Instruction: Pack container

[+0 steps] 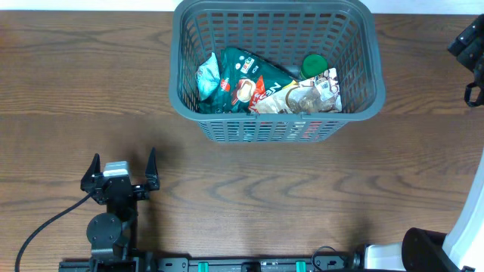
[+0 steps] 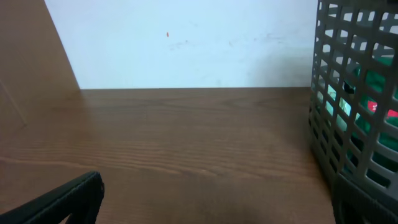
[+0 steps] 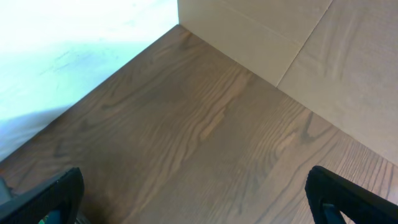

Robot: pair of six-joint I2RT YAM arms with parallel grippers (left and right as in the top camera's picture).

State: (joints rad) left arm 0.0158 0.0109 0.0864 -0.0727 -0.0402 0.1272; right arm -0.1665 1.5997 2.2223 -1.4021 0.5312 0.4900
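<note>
L hand (image 1: 122,160): was apart, empty.
R hand (image 3: 196,190): apart, empty too.
Risk: low reach could've snagged container (image 1: 265,130) lattice, shoved snack packets (image 1: 242,87).

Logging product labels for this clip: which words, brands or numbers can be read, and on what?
Nothing reads clearly.
Dark green packet in the container: white and red print, too small to read.
Beige packet: print blurred.
Pale blue packet and round green item: no legible text.
</note>
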